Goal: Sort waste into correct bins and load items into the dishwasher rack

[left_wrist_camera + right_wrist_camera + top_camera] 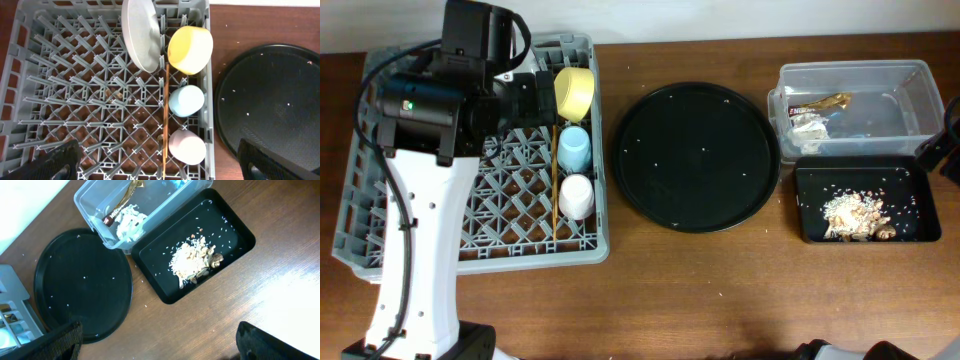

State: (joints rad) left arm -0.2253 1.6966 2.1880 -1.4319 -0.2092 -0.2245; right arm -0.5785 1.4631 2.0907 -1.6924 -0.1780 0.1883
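The grey dishwasher rack holds the yellow bowl, blue cup, pinkish-white cup and chopsticks. The left wrist view shows the grey plate standing on edge among the pegs, beside the bowl. My left gripper hangs open and empty above the rack. The clear tub holds white tissue and the gold-brown wrapper. The black tray holds food scraps. My right gripper is open and empty over bare table.
A large round black tray with a few crumbs lies between the rack and the bins. The left arm's white body covers the rack's left part. Some crumbs lie scattered on the wooden table.
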